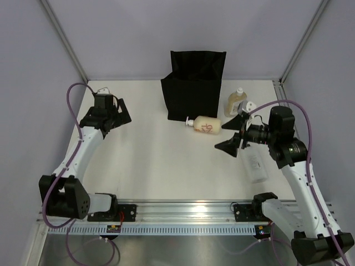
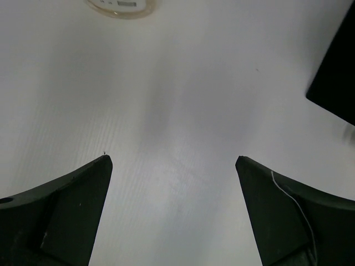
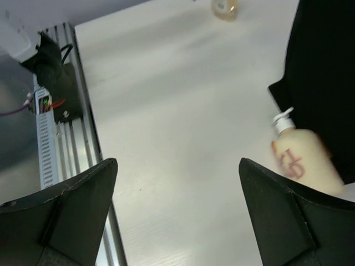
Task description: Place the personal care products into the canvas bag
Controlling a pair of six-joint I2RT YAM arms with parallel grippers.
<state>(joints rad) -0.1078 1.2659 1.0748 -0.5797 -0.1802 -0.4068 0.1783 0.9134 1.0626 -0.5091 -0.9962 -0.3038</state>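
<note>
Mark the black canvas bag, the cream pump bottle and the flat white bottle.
black canvas bag (image 1: 191,100), top external view, on its front fabric wall.
cream pump bottle (image 1: 207,125), top external view, on the middle of its body.
flat white bottle (image 1: 256,167), top external view, on its flat upper face.

Bright even light, soft shadows, possibly slight blur

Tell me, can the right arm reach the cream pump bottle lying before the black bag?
Probably yes: the open right gripper is well above the table, with nothing between it and the cream pump bottle.
</note>
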